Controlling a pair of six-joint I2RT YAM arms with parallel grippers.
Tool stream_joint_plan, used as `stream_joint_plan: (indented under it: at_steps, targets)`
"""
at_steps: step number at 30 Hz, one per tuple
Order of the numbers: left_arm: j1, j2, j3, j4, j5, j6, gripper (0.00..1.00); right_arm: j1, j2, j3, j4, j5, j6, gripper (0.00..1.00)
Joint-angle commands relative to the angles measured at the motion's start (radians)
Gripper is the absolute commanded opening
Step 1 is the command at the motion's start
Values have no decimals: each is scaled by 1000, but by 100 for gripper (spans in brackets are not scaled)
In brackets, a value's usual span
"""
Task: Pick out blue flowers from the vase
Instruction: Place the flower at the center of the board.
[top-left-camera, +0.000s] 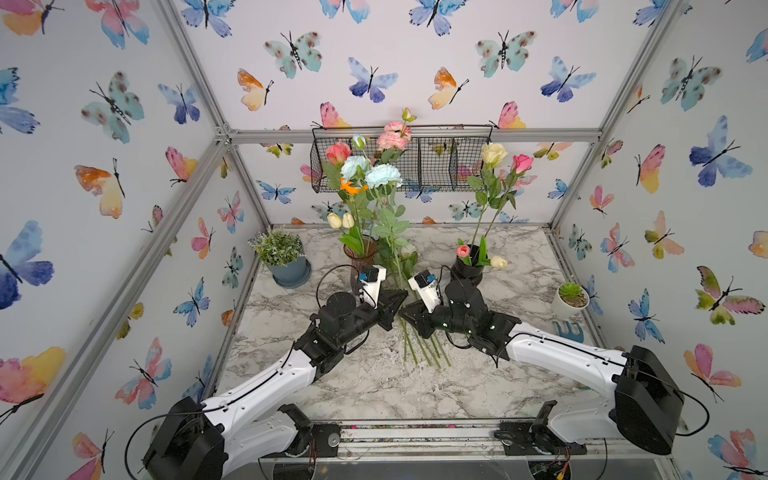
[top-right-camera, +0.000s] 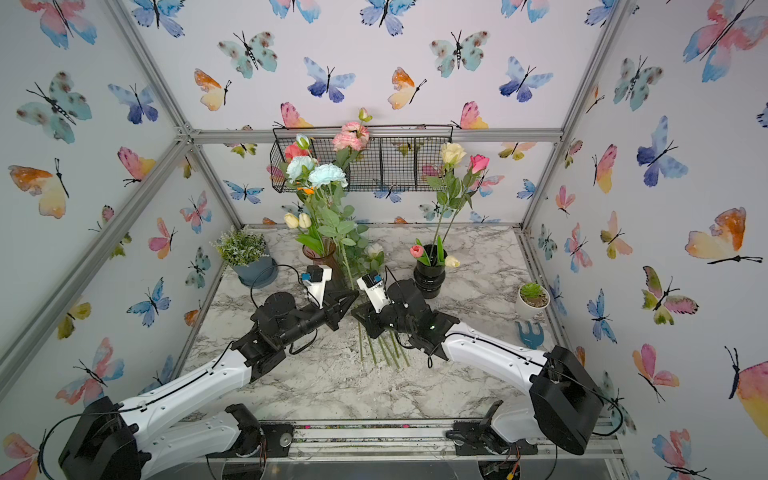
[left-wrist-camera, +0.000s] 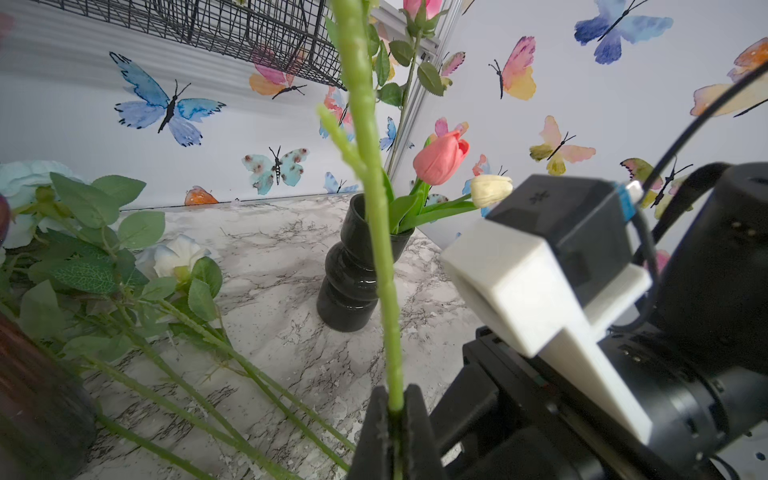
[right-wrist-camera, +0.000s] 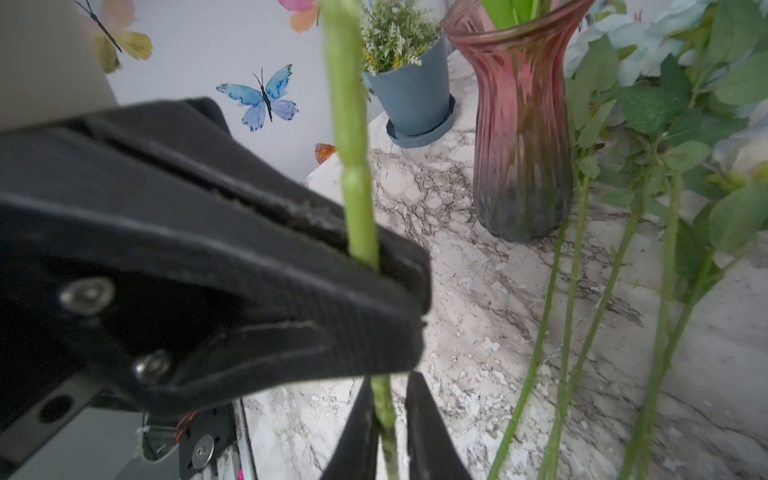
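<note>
Looking down, top views: we see left fingers (top-left-camera: 390, 307) and right fingers (top-left-camera: 415, 318) meeting tip to tip over the desk (top-left-camera: 374, 386), just beside the vase (top-left-camera: 360, 254). The blue flowers (top-left-camera: 383, 175) rise above it, and loose stems (top-left-camera: 424, 349) lie on the desk.
Left wrist: left fingers clamped on one upright green stem (left-wrist-camera: 380, 249); its bloom is out of frame.
Right wrist: right fingers still closing on the same stem, just below the left pair.
Handling: we judge it light, wiry, slick and top-heavy; take the bare stem low, never petals or leaves.
</note>
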Motion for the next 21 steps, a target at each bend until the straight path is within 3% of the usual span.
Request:
stream_joint_plan:
  at_steps: [1,8,11,15,17,21]
  targets:
    - [7,-7,-16,29,-5,6,0,0,-6,31,29,6,7,2]
    - [10,-14,-26,33,-5,3,1,9,-28,25,1,29,1,2]
    - [11,-23,-28,21,-15,6,14,9,-48,14,-11,42,2,2]
    - [16,-41,-31,3,-25,11,44,10,-82,11,-62,78,-5,2]
    - [19,-55,-33,-6,-31,15,50,10,-101,10,-95,106,-8,2]
    - [25,-95,-43,-32,-55,22,53,9,-147,-1,-169,159,-12,2]
